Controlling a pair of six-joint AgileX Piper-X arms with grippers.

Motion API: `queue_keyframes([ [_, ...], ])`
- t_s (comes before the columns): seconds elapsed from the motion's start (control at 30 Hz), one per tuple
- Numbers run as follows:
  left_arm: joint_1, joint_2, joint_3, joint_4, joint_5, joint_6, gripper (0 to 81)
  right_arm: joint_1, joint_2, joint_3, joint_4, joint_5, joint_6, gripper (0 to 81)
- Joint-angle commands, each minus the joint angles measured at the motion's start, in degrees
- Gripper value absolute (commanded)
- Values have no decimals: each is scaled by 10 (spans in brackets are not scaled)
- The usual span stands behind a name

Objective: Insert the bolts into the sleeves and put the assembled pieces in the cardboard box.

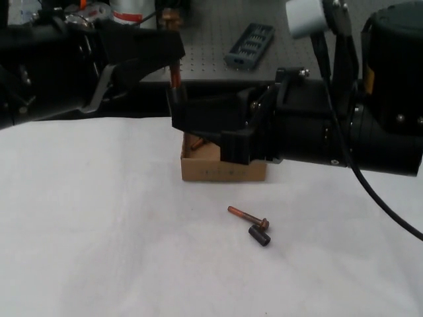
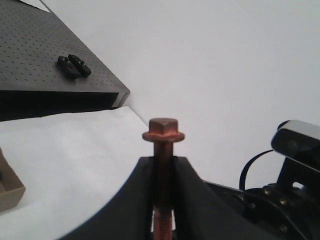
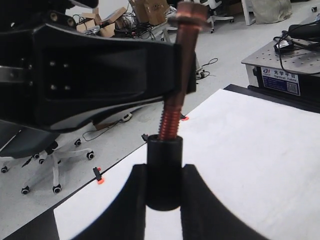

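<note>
Over the bench, at left: the left hand [image 2: 163, 167] is closed on a bolt [image 2: 163, 134], gripped by the shank just under the flange head, threads down. Directly below it, the right hand [image 3: 164, 187] is closed on a sleeve [image 3: 164, 160], bore up. The thread tip is seen at the sleeve's mouth, apparently just started, with most of the shank out. Both parts are held in the air near the left end of the box [image 1: 223, 173]. Something copper-coloured is seen inside the box, too hidden to name. Further right, a loose bolt [image 1: 246, 214] and a loose sleeve [image 1: 259, 236] are left on the bench [image 1: 99, 231], touching or nearly so.

Risks, as judged:
- The bolt looks slightly tilted against the sleeve axis, so the threads could be jammed on the rim if pushed straight.
- With a jam, the bolt could be slid up through the left grip, or the sleeve forced down out of the right.
- If the left grip is released before full seating, the bolt could tip out.
- The box could be missed if anything is dropped from here.
</note>
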Motion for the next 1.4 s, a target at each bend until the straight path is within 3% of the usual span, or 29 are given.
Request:
queue_keyframes([
  [0.0, 1, -4, -4, -8, 7, -13, 6, -7, 0, -8, -28, 17, 7, 19],
  [0.23, 1, -4, -4, -8, 2, -12, 6, -24, 0, -8, -30, 40, 22, 19],
  [0.53, 1, -4, -4, 6, 42, 3, 6, -31, 0, -8, -30, 24, 22, 19],
  [0.8, 1, -4, -4, 114, 55, 63, 6, -36, 0, -8, -30, -1, 20, 19],
  [1.03, 1, -4, -4, 87, 51, 68, 6, -39, 0, -8, -30, -3, 17, 19],
  [1.13, 1, -4, -4, 56, 51, 66, 132, -41, 0, -8, -30, -13, 17, 19],
  [1.3, 1, -4, -4, 22, 51, 15, 536, -43, 0, -8, -30, -14, 17, 19],
  [1.37, 1, -4, -4, 22, 51, -13, 580, -46, 0, -8, -30, -14, 17, 19],
])
